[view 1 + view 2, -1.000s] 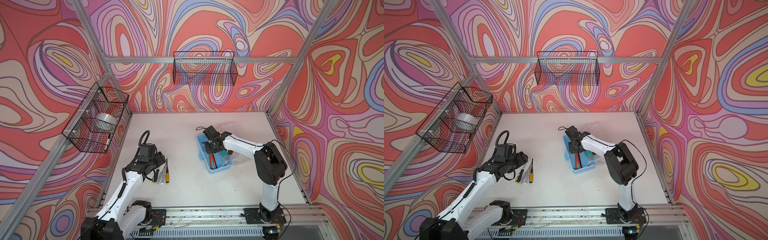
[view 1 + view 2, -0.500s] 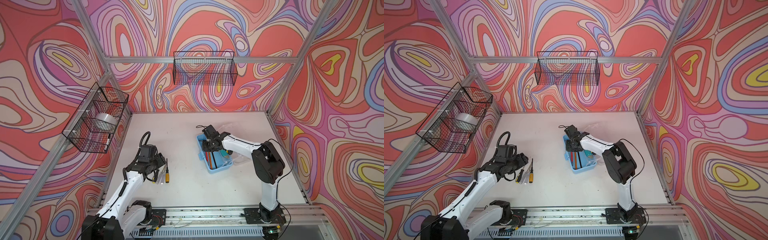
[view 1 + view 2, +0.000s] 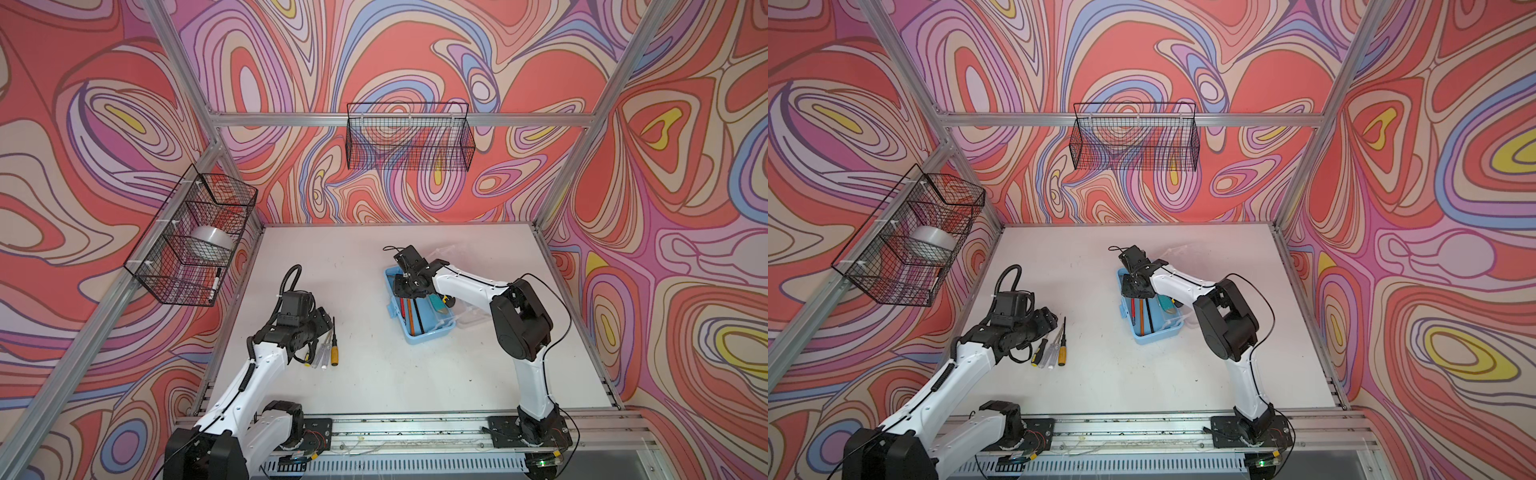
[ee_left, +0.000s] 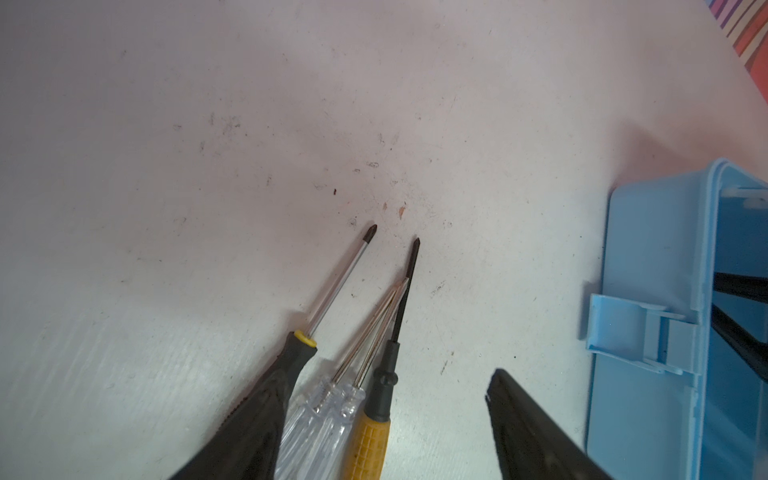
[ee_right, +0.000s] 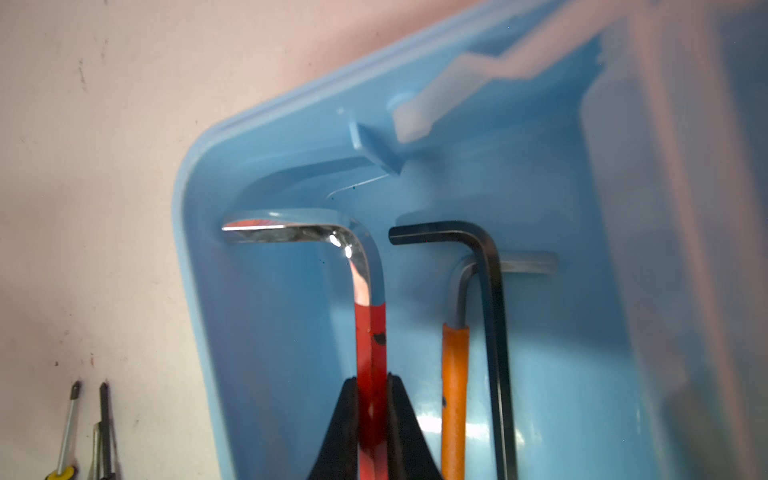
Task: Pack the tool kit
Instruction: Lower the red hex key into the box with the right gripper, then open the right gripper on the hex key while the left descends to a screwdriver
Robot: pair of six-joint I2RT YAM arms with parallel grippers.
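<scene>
The tool kit's light-blue box (image 3: pixel 430 332) sits open on the white desk (image 3: pixel 374 374), right of centre in both top views, with its clear lid (image 3: pixel 471 318) folded out on the side under the right arm. Inside, the right gripper (image 5: pixel 372 380) is clenched on the red-sleeved hex key (image 5: pixel 371 340). That key's bent chrome end lies close to the box's corner wall, with an orange-sleeved hex key (image 5: pixel 455 374) and a black hex key (image 5: pixel 494 311) just beside it. Left of centre, the left gripper (image 4: pixel 374 399) hangs released over a fan of screwdrivers (image 3: pixel 326 349). They are a black-handled one (image 4: pixel 297 353), two clear ones (image 4: pixel 316 415) and a yellow one (image 4: pixel 368 440), lying touching, none grasped. The likely trouble on the right is the letting go. If the jaws part while the key is tilted or its end is wedged on the wall, it may spring across its neighbours, and pulling up while clamped could drag the light box. On the left, jaws closing on such a tight bundle may pinch two handles at once or roll the round ones apart.
</scene>
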